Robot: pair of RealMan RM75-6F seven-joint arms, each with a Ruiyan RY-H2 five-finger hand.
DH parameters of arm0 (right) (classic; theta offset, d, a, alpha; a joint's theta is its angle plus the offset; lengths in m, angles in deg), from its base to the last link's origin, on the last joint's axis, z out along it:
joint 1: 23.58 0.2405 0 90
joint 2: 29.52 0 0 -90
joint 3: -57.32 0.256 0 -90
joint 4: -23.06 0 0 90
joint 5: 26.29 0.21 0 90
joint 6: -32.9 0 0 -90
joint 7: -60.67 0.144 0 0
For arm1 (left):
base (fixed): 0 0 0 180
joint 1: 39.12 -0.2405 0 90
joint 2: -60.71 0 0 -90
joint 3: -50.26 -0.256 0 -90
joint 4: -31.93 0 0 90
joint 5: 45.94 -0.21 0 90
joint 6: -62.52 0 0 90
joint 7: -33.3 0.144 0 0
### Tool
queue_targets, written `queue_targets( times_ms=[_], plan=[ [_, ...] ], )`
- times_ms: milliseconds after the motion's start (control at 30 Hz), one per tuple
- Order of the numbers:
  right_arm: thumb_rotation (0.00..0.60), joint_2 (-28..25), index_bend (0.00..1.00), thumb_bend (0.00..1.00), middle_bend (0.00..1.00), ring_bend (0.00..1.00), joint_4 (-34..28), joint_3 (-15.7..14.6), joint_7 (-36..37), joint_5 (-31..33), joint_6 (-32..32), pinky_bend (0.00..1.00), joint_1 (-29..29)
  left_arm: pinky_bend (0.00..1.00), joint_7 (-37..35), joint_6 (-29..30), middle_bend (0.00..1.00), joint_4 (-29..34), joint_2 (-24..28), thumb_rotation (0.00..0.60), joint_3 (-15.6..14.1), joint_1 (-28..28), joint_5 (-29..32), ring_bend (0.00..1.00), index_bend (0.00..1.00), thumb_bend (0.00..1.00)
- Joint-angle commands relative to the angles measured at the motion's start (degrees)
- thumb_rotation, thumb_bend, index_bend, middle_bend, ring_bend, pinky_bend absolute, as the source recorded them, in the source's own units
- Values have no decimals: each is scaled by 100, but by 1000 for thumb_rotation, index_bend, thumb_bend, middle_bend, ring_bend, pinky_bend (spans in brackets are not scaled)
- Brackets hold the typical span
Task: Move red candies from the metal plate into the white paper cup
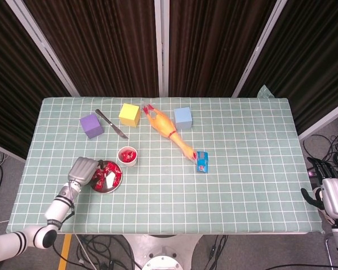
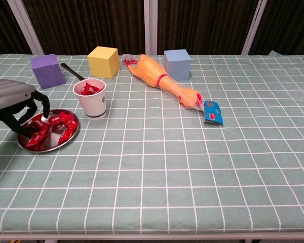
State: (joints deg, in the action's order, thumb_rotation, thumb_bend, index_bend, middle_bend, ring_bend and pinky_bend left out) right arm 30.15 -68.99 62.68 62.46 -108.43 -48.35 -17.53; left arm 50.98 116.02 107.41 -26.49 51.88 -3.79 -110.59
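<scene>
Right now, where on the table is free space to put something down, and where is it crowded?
The widest bare cloth lies right of the rubber chicken and blue packet, and along the whole front edge. It is crowded at the left: metal plate, white paper cup, purple cube, knife, yellow cube, with the left hand over the plate.
</scene>
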Motion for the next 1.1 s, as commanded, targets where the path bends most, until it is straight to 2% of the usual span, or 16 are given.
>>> queue_targets(
  times_ms=[33, 433, 1100],
  plan=[
    [600, 0, 111, 224, 150, 153, 2, -4, 3, 4, 0, 444, -4, 1000, -4, -26, 822, 27, 6, 600, 30, 15, -17, 879, 492, 297],
    [600, -2, 111, 224, 151, 153, 8, -7, 7, 27, 6, 444, -12, 1000, 221, -131, 822, -108, -60, 600, 78, 48, 54, 879, 527, 311],
    [600, -8, 111, 224, 151, 153, 12, -5, 16, 40, -5, 444, -25, 1000, -28, -155, 835, -366, -199, 600, 184, -4, -56, 884, 656, 388]
  ],
)
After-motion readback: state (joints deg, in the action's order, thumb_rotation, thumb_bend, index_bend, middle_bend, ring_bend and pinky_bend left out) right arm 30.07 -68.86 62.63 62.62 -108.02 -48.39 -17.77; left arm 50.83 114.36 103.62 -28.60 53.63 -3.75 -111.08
